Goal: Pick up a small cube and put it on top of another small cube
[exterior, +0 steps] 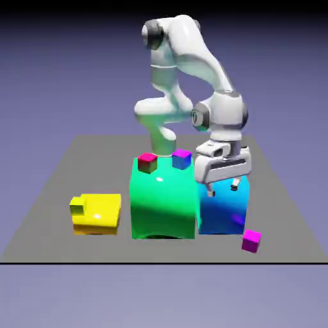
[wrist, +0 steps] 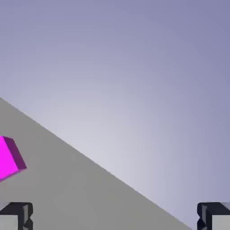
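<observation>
- White gripper was spread wide, nothing pinched, poised above the blue block.
- Magenta cube was seen on the table, near its front edge, bare tabletop around it.

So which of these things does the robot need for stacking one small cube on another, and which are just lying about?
For the job:
- magenta cube
- gripper, open
- a second small cube; which one, I can't tell

Just lying about:
- green block
- blue block
- yellow block

Magenta cube at left edge — cut off, grey tabletop beneath
</observation>
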Controlling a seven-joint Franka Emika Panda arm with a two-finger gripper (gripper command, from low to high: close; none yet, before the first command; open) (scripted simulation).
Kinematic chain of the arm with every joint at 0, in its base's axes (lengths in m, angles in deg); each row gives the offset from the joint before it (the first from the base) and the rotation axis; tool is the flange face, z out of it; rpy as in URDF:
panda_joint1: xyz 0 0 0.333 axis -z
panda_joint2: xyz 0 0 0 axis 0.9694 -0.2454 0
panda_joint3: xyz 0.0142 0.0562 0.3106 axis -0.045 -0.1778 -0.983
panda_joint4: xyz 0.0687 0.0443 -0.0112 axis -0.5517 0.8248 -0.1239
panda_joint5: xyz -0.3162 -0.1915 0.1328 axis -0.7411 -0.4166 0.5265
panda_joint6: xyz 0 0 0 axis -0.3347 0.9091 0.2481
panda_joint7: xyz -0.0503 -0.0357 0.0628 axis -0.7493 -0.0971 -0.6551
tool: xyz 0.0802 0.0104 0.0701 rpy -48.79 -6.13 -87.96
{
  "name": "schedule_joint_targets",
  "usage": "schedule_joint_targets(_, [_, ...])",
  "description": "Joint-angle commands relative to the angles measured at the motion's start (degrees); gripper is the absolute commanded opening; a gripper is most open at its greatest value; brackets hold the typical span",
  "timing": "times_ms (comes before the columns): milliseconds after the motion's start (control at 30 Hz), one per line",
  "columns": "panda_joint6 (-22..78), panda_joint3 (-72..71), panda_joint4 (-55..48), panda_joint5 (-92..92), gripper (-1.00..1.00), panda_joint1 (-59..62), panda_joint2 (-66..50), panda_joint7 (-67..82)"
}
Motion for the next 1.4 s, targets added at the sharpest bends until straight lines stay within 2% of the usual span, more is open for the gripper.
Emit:
schedule_joint_targets(0, [1.8, -0.3, -1.8, -0.5, 0.00, -0.7, -2.1, 0.4])
schedule_joint_targets(433, [23.6, -3.8, -23.9, -6.8, 0.00, -11.1, -28.1, 5.5])
schedule_joint_targets(600, [15.8, -2.4, -21.4, -8.7, 0.00, -10.9, -33.4, 4.1])
schedule_joint_targets(633, [15.8, -2.4, -21.4, -8.7, -1.00, -10.9, -33.4, 4.1])
schedule_joint_targets(667, [15.8, -2.4, -21.4, -8.7, -1.00, -10.9, -33.4, 4.1])
schedule_joint_targets(800, [24.5, -3.3, -23.0, -6.3, -1.00, -10.0, -26.3, 4.9])
schedule_joint_targets(1367, [41.0, 5.2, -4.0, 3.6, -1.00, 10.2, 9.0, -7.6])
